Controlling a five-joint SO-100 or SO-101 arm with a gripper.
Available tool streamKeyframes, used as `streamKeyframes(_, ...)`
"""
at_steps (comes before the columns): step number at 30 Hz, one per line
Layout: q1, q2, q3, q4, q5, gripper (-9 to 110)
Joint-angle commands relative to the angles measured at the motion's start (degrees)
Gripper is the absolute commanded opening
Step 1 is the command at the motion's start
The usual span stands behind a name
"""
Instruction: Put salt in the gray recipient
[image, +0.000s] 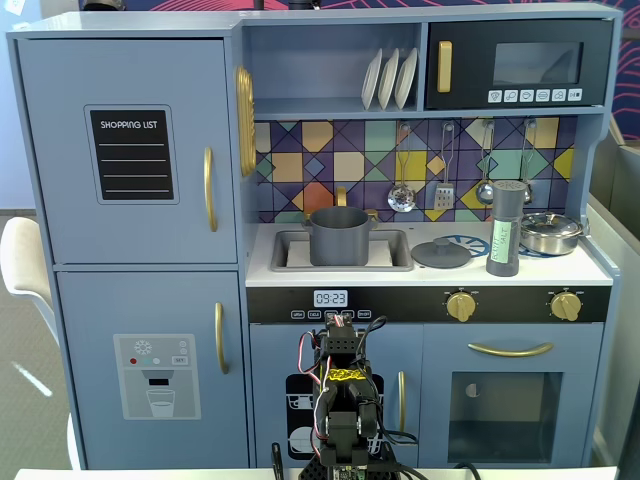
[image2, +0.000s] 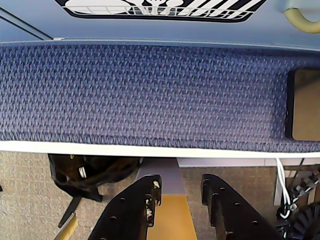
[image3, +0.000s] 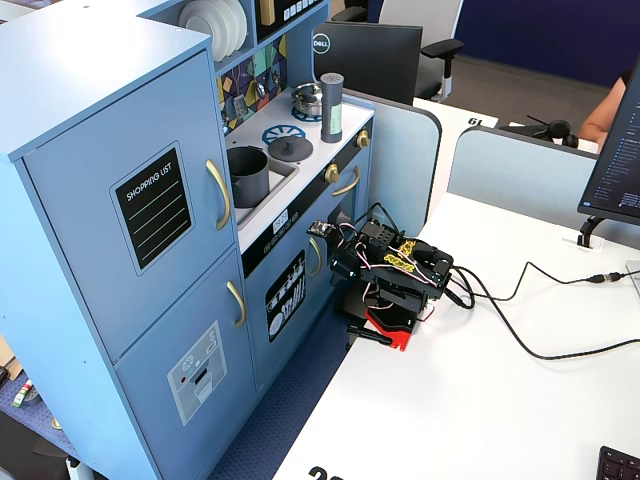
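Salt: tall grey grinder-style shaker with a pale green band at mid-height, standing upright on the toy kitchen worktop, right of the sink in a fixed view, just beside a dark round lid and a small steel pan; the same shaker stood at the far end of the counter in the other fixed view. Destination: gray pot, open-topped, seated in the sink recess, well apart from the shaker. Handling, as judged: a rigid toy piece, probably light, smooth-sided and so liable to slip; tall and narrow, hence easily toppled by a glancing touch. Best hold appeared to be across the cylindrical body near or slightly above the middle, jaws square to its axis, keeping clear of the pan and lid alongside. Arm: folded low on the white desk in front of the kitchen's lower doors, far below the counter. Tool: two dark fingers set a narrow gap apart in the wrist view, nothing between them, pointing toward blue carpet and the kitchen's base. Task step: shaker untouched, reach not yet made.
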Motion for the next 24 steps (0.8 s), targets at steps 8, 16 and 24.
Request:
streamKeyframes(8,-0.4,0.4,-0.2,0.0,0.9,0)
streamKeyframes(16,0.1,0.3,-0.3,0.0,0.9,0)
streamKeyframes(24,6.2,-8.5,-17.9,-0.9,-2.7,0)
